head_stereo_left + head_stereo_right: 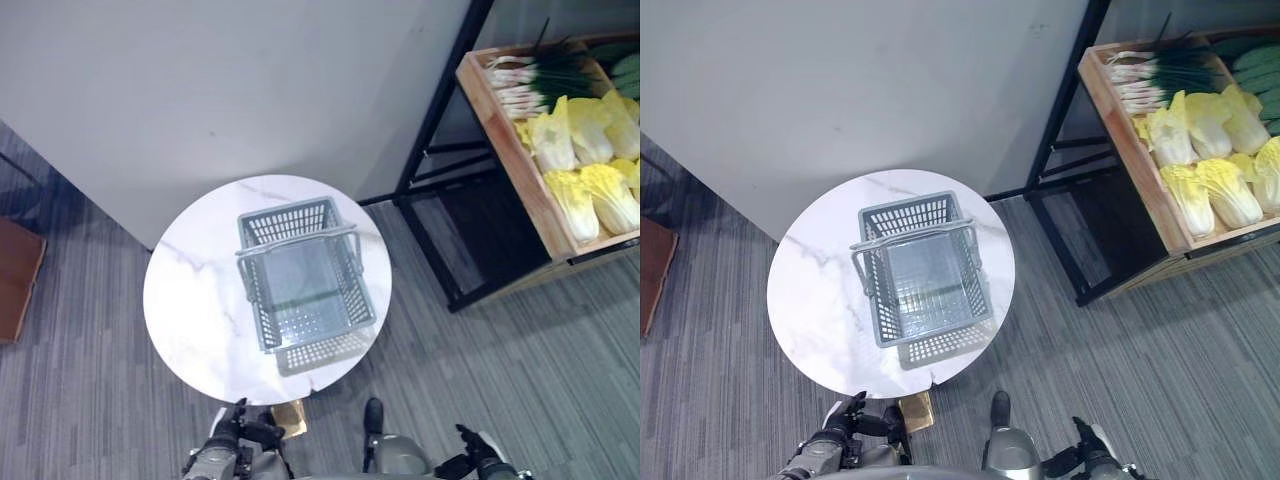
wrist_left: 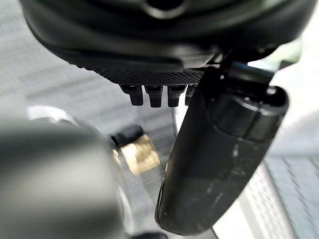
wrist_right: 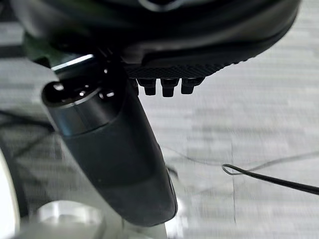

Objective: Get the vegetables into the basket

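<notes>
A grey plastic basket [image 1: 305,285] stands upright near the middle of a round white marble-patterned table [image 1: 195,300], its handle [image 1: 298,243] lying across the far part of the rim and its inside holding nothing; the table stands on grey carpet [image 1: 480,370], close before a pale wall [image 1: 220,90]; to the right and farther off, well apart from the table, a black metal rack [image 1: 440,170] carries a wooden crate [image 1: 510,150] tilted toward the viewer; in the crate lie yellow-green cabbages [image 1: 590,160], side by side and touching one another, with a bunch of spring onions [image 1: 535,80] at the crate's far end, white stalks to the left and dark green leaves to the right; in the right eye view some green vegetables [image 1: 1258,75] show at the crate's far right, too cut off to name; at the far left edge a brown wooden piece [image 1: 18,280] sits on the carpet; the left hand [image 1: 232,428] hangs low at the near edge, just short of the table's near rim, holding nothing, and in its wrist view the thumb [image 2: 219,159] is straight and the fingertips [image 2: 154,95] stand out in a row, uncurled; the right hand [image 1: 478,450] hangs low at the near right, over the carpet and well apart from the table, likewise holding nothing, its thumb [image 3: 112,154] straight and fingertips [image 3: 169,85] relaxed in its own wrist view.
</notes>
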`<state>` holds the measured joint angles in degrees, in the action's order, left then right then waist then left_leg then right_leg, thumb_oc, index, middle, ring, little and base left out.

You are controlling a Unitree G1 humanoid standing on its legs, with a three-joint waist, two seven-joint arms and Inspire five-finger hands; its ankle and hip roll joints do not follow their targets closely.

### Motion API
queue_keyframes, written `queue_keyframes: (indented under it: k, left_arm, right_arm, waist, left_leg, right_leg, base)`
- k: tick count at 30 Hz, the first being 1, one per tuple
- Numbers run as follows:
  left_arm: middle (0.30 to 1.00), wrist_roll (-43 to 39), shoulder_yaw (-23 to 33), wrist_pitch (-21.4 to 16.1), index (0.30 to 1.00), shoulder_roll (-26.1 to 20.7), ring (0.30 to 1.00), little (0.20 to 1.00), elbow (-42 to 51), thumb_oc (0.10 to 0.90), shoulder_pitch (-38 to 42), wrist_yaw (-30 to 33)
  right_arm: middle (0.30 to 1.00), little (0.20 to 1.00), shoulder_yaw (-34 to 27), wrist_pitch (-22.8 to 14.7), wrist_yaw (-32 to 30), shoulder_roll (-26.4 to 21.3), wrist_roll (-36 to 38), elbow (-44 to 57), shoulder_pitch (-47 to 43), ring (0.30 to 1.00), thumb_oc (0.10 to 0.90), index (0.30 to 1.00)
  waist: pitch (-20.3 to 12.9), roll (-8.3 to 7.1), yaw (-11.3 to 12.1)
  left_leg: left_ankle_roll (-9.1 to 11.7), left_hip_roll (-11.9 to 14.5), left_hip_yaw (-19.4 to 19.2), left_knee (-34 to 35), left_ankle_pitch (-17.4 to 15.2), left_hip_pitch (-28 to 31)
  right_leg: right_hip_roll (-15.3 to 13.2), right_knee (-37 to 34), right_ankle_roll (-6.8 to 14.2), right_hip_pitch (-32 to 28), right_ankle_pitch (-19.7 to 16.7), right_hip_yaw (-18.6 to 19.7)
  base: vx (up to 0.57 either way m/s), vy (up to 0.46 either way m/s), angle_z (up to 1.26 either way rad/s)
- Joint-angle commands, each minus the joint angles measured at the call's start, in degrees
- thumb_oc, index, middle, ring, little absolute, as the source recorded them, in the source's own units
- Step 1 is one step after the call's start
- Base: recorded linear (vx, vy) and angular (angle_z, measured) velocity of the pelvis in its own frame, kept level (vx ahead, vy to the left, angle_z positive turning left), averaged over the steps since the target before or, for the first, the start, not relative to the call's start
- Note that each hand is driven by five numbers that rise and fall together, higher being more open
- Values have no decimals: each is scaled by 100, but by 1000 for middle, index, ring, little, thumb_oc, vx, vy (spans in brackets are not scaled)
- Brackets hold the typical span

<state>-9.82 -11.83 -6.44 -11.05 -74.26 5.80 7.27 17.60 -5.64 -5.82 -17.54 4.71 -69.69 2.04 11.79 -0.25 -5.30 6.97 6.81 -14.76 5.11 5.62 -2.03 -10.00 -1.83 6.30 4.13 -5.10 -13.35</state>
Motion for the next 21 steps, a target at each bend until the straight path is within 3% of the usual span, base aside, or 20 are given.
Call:
queue_keyframes:
  k: [1,7,10,11,12,13,14,16,19,20,21]
  left_arm:
    - [1000,88,-37,-44,1000,-164,1000,1000,-78,900,-94,84]
    - [1000,-84,68,-45,1000,-172,1000,1000,-170,900,-76,115]
    - [1000,-13,255,14,1000,-265,1000,1000,-302,900,-112,200]
    - [1000,18,320,22,1000,-331,1000,1000,-255,900,-150,226]
    - [1000,38,391,6,1000,-350,1000,1000,-194,900,-244,222]
    - [1000,81,498,-30,1000,-300,1000,1000,-100,900,-445,185]
    - [1000,200,678,-6,1000,-203,1000,1000,-101,900,-589,107]
    - [1000,388,745,34,1000,-228,1000,1000,-134,900,-620,1]
    - [1000,518,720,36,1000,-261,1000,1000,-154,900,-635,-24]
    - [1000,643,593,28,1000,-283,1000,1000,-184,900,-673,-59]
    - [1000,660,541,30,1000,-286,1000,1000,-185,900,-692,-50]
  right_arm:
    - [1000,1000,-19,-76,-32,-29,-15,81,-384,1000,900,1000]
    - [1000,1000,-402,-109,-210,1,369,-15,-387,1000,900,1000]
    - [1000,1000,-1131,-149,-690,-476,626,-101,-452,1000,900,1000]
    - [1000,1000,-1407,-151,-880,-838,599,231,-498,1000,900,1000]
    - [1000,1000,-1588,-150,-1172,-1279,240,778,-515,1000,900,1000]
    - [1000,1000,-1757,-127,-1542,-1943,-733,2360,-328,1000,900,1000]
    - [1000,1000,-2081,-274,-1654,-2407,-1621,4573,-70,1000,900,1000]
    - [1000,1000,-1979,-484,-1456,-2726,-2207,5688,-99,1000,900,1000]
    - [1000,1000,-1651,-692,-1261,-2933,-2306,6444,-502,1000,900,1000]
    - [1000,1000,-1034,-807,-921,-3182,-2308,6897,-1175,1000,900,1000]
    - [1000,1000,-814,-837,-833,-3179,-2235,6996,-1402,1000,900,1000]
  waist:
    - [143,-134,135]
    - [58,-207,70]
    - [-100,-261,13]
    - [-123,-277,10]
    - [-116,-278,17]
    - [-103,-285,28]
    - [-123,-308,40]
    - [-136,-320,105]
    - [-168,-323,206]
    - [-221,-323,368]
    - [-239,-319,415]
  left_leg:
    - [36,282,-20,-11,-32,48]
    - [39,273,-83,-11,-81,98]
    - [64,295,-125,-11,-151,233]
    - [72,303,-123,-11,-158,246]
    - [80,306,-112,-11,-148,235]
    - [77,309,-67,-11,-137,223]
    - [64,306,-27,-11,-153,230]
    - [72,312,-10,-11,-179,250]
    - [77,298,17,-11,-154,211]
    - [91,306,46,-11,-148,223]
    - [93,305,61,-11,-147,222]
  right_leg:
    - [-573,16,667,175,-375,325]
    - [-620,-159,734,145,-495,356]
    - [-614,-269,749,1,-491,361]
    - [-613,-284,761,-18,-511,356]
    - [-619,-292,780,-17,-537,348]
    - [-633,-298,810,-31,-566,315]
    - [-659,-308,822,-60,-589,274]
    - [-677,-314,829,-98,-581,236]
    - [-701,-317,833,-102,-596,188]
    - [-716,-317,827,-172,-571,119]
    - [-716,-317,823,-194,-565,95]
  base:
    - [-17,113,6]
    - [26,43,-2]
    - [50,-7,-22]
    - [-26,-14,-22]
    - [-81,-1,-7]
    - [-109,13,0]
    - [-81,5,11]
    - [-41,-10,15]
    - [-28,-12,18]
    - [-7,-22,49]
    - [3,-25,43]
